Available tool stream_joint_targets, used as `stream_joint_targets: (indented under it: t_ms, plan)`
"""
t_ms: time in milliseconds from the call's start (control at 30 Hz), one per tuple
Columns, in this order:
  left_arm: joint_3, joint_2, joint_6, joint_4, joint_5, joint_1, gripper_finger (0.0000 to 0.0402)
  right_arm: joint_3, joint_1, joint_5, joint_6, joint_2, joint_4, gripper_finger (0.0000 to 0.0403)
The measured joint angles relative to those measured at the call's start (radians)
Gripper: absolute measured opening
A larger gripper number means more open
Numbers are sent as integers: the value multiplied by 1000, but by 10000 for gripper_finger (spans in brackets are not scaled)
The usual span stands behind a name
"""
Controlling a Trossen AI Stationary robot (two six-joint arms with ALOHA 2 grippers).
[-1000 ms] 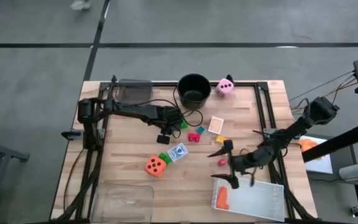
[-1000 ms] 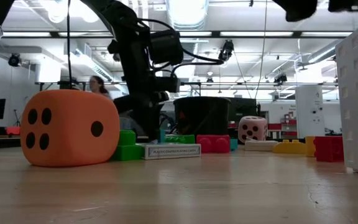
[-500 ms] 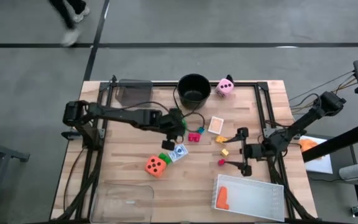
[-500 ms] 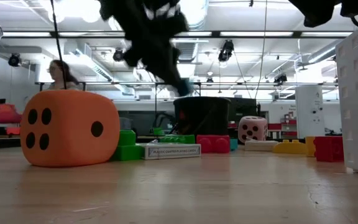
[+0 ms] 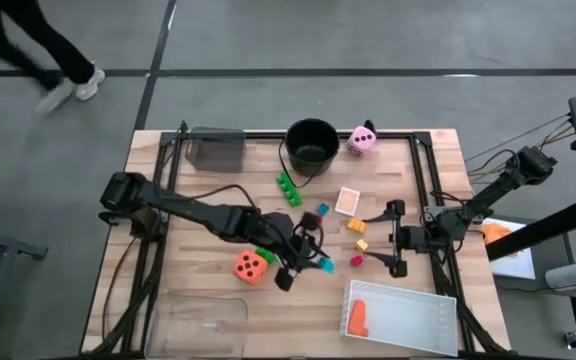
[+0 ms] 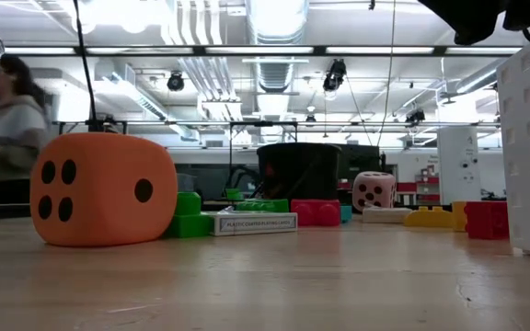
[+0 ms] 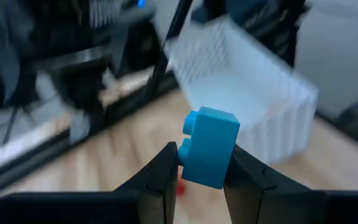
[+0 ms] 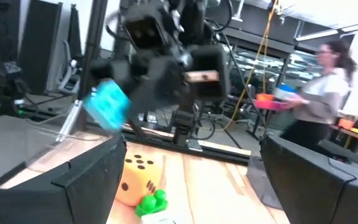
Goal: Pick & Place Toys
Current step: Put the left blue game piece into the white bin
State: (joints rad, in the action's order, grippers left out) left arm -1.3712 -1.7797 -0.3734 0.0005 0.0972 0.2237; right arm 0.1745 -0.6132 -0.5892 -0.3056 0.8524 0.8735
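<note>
My left gripper [image 5: 318, 262] hangs over the table's middle, shut on a blue brick [image 7: 209, 146]. The same blue brick [image 8: 107, 104] shows in the right wrist view. An orange die [image 5: 250, 266] and a green brick [image 5: 264, 255] lie beside the left gripper on its left. My right gripper [image 5: 398, 238] stands open toward the right edge, holding nothing. Before it lie two yellow bricks [image 5: 355, 225] and a red brick [image 5: 356, 260]. A long green brick [image 5: 288, 188], a card [image 5: 348, 201] and a pink die [image 5: 362, 139] lie farther back. My left gripper pinches the blue brick by two opposite sides [image 7: 229, 163] between its two fingers [image 7: 166, 169]. The fingers slant a little downward, pointing toward the table's near right. The brick is lifted clear of the table, with its studs [image 7: 188, 127] turned sideways.
A white tray [image 5: 418, 318] holding an orange brick [image 5: 357, 318] stands at the near right. A clear tray [image 5: 200, 325] stands at the near left and a dark tray [image 5: 216, 150] at the far left. A black bucket [image 5: 312, 143] stands at the far middle. A person [image 5: 28, 50] walks beyond the table.
My left gripper has risen from the far middle of the table and swung toward the near right, tipping from pointing down to nearly level, with the blue brick lifted clear. My right gripper has drawn back from the white tray toward the right edge, staying open.
</note>
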Motion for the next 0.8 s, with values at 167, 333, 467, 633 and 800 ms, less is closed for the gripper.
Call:
stream_joint_targets:
  t_ms: [167, 333, 467, 633, 800]
  plan:
    - [1, -78, 68, 157, 96, -3, 96, 0, 0, -6, -7, 0, 0, 362]
    - [-26, -174, 94, 239, 157, -3, 96, 1, 0, -51, -16, -2, 1, 362]
    - [-96, -257, 126, 247, 193, -3, 96, 2, 0, -106, -62, -17, 10, 362]
    - [-225, -378, 146, 239, 244, -3, 96, 2, 2, -129, -98, -60, 9, 362]
    - [-345, -461, 146, 177, 253, -3, 96, 2, 2, -131, -99, -79, 6, 362]
